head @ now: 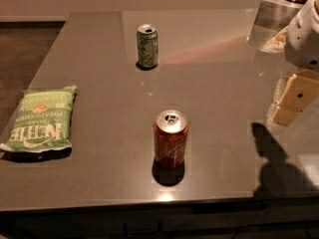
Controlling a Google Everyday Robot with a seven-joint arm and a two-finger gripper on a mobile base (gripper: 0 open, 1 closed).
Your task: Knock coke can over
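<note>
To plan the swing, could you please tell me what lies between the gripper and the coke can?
Nothing: the camera view shows bare table between the gripper, at the right edge, and the coke can.

- White rounded arm shell [305,31]: smooth plastic, w/ a single small dark speck higher up, one larger dark hole near its lower edge.
- Cream-yellow blocky gripper [289,102]: sits at the far right of the view, just under that shell; flat boxy faces, one dark round spot approx. mid-face, paler lower block.

Glossy metal coke can [171,139]; plastic gripper [291,102] right edge.
</note>
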